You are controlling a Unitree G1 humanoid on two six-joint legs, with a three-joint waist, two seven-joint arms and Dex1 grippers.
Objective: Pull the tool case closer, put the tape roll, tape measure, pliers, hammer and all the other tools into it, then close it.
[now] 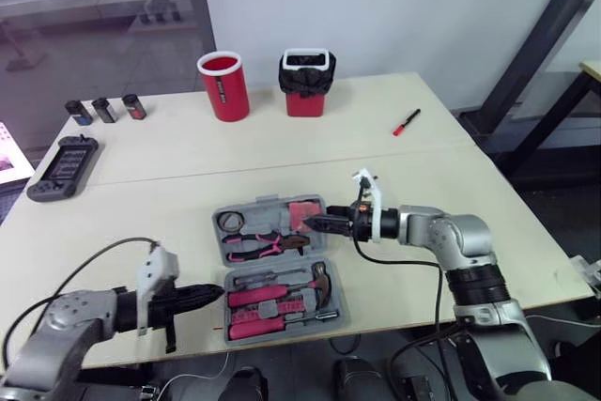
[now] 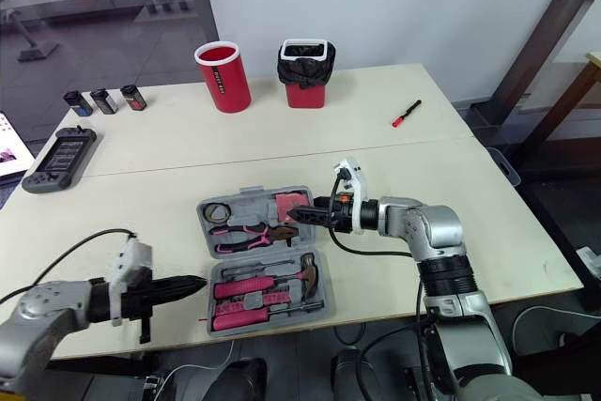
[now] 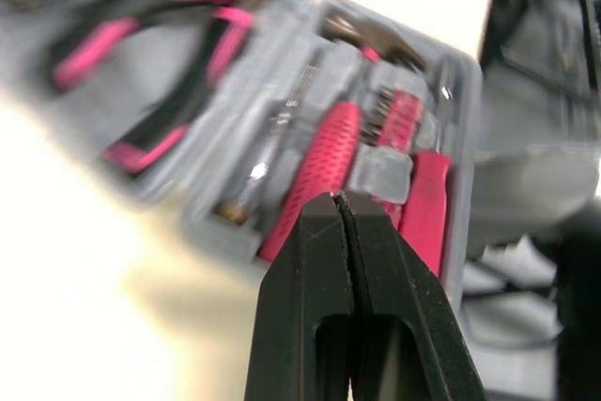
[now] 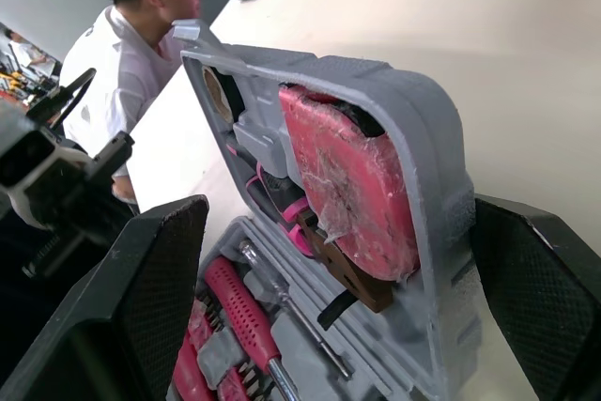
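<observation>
Grey moulded plastic forms the tool case (image 1: 258, 202), which lies open near the 6 o'clock edge of the tabletop (image 1: 169, 152), its two halves hinged across the middle. Each tool sits in a recess shaped for it, which is why nothing rolls loose. In the far half are the tape roll (image 1: 229, 222) at 9 o'clock, the pink-handled pliers (image 1: 263, 246) along the hinge, and the pink tape measure (image 4: 352, 180), in clear wrap, at 3 o'clock. In the near half the hammer (image 1: 319, 279) lies beside pink-handled drivers (image 1: 268, 296). The right pincer (image 1: 315, 223) reaches in from 3 o'clock with its fingers spread wide, one on either side of the far half's edge by the tape measure, not gripping it. I judge it is lined up to take that edge and fold the half over. The left pincer (image 1: 214, 292) has its fingers pressed together with nothing between them, its tip just beside the near half's 9 o'clock edge, probably to steady the case. With the named tools all seated, closing looks like what remains. Toward 12 o'clock a red cup (image 1: 223, 86) bears black lettering too small to read, and I can make out no brand on the case or tools.
</observation>
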